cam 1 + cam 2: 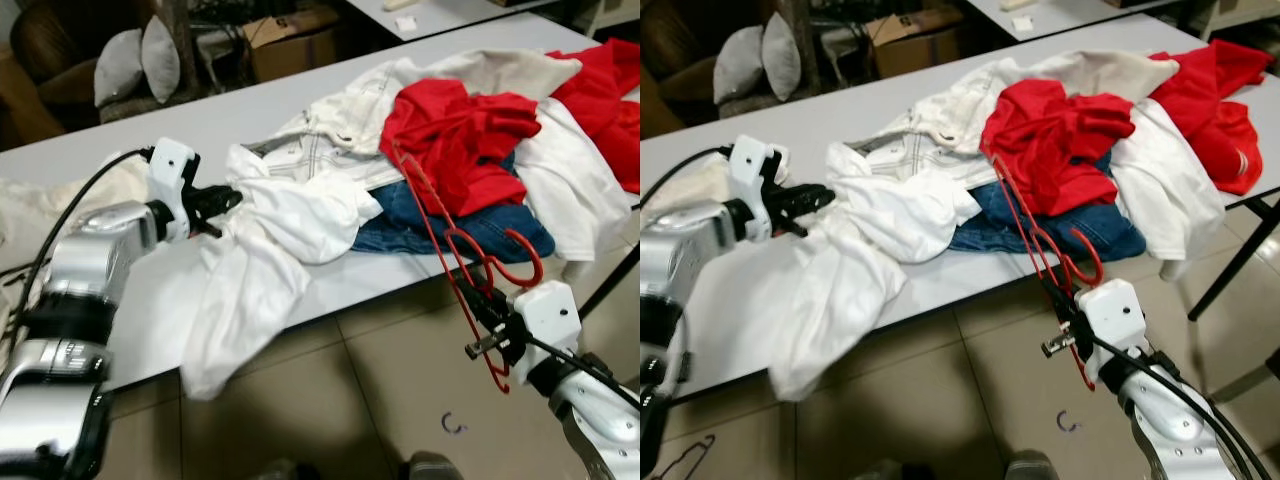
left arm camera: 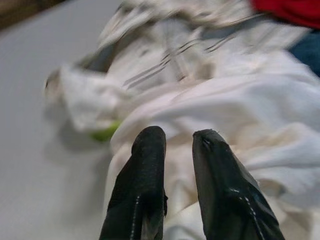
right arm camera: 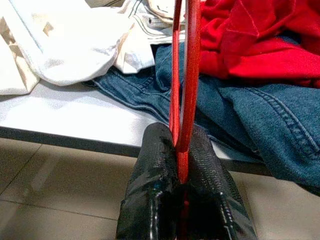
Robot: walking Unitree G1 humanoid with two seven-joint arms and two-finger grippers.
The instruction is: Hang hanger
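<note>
1. Right wrist view: right hand (image 3: 182, 165) is pinched tight on the red hanger (image 3: 184, 75); both wire runs sit between the black fingers (image 3: 150, 180); grip looks firm, no gap either side.
2. From the head views, the right hand (image 1: 487, 318) holds the red hanger (image 1: 430, 215) near its hook end, off the front edge of the desk (image 1: 120, 140); the hook curls just beside the hand, over the floor; the far end of the wire reaches up onto the clothes pile and lies against the red garment (image 1: 460, 130) and the jeans (image 1: 460, 230).
3. Handling, my read: thin wire, very light, springy rather than rigid; it'll flex and swing if moved fast; coated wire is slick, so it could rotate in the pinch; a hold close to the hook neck gives best control of hook direction.
4. Snag risk: the far end may be caught in the red garment or under it; can't tell from these views; draw it out slowly along its own line.
5. Left hand (image 1: 225, 200) is at the white garment (image 1: 270, 240) on the desk; left wrist view shows its fingers (image 2: 140, 175) slightly parted with cloth beyond them; nothing clearly gripped.
6. No rail or rod visible to hang on; target location unknown.
</note>
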